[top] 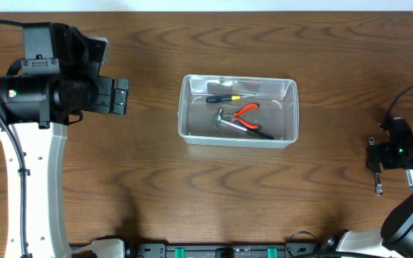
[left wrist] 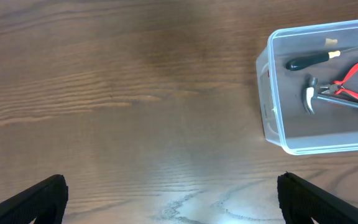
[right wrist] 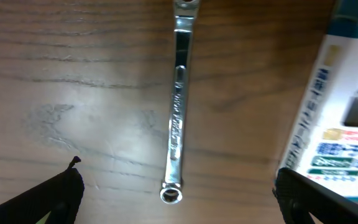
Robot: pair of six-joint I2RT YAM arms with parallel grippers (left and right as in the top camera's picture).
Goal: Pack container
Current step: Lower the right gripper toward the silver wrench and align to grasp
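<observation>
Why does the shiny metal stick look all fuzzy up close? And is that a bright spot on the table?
Right wrist view: the wrench and the printed box look soft, probably too near the lens. Left wrist view: yes, a pale glare patch lies on the table, while the container looks fairly sharp. Overhead view: even light, everything crisp.

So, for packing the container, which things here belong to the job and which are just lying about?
Job: clear plastic rectangular container; black-handled screwdriver, red-handled pliers and small steel hammer inside it; silver wrench under the open right gripper, probably next.
Lying about: blue-and-white printed box beside the wrench, apparently.
</observation>
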